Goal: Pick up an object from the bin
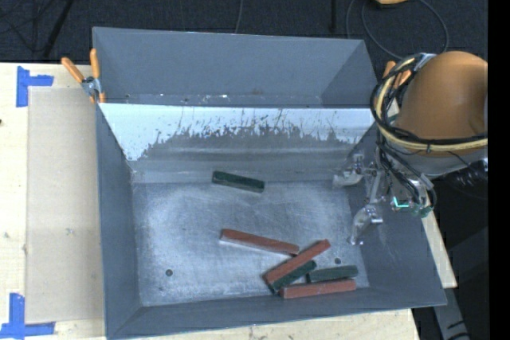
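Note:
My gripper point(358, 203) hangs by the bin's right wall, open, with nothing between its fingers. One fingertip point(348, 176) points toward the back, the other point(360, 231) toward the front. Just below and left of it lies a small pile of bars. In it a red-brown bar point(296, 263) lies slanted across a dark green bar point(332, 275), and another red-brown bar point(319, 290) runs along the front wall. The gripper touches none of them.
A long red-brown bar point(259, 243) lies on the floor left of the pile. A dark green bar point(237, 181) lies alone near the back wall. The arm's orange dome and cables sit over the bin's right rim.

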Motion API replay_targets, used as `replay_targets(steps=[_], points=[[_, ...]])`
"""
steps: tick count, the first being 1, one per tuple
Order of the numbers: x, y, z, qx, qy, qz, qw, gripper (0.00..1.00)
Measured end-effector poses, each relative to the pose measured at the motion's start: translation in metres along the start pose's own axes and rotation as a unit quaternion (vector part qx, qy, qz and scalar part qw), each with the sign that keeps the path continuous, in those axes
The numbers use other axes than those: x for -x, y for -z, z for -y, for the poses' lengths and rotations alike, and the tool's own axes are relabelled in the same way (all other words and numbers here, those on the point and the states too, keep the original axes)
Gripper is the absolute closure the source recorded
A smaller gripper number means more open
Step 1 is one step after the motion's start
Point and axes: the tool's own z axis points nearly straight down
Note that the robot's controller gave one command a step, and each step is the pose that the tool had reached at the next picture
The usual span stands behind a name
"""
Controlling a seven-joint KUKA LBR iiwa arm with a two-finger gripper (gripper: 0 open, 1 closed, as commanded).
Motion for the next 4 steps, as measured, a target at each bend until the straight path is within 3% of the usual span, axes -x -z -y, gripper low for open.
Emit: replay_targets(steps=[1,2,3,4], points=[[0.002,0.004,0.000,-0.001,0.001,0.0038,1.0000,0.00],[-0.005,-0.058,0.005,-0.001,-0.005,0.0060,1.0000,0.00],[0.024,-0.137,-0.026,0.000,-0.056,0.0067,0.9984,1.00],[0.024,-0.138,-0.026,-0.001,-0.055,0.0058,0.9985,0.00]])
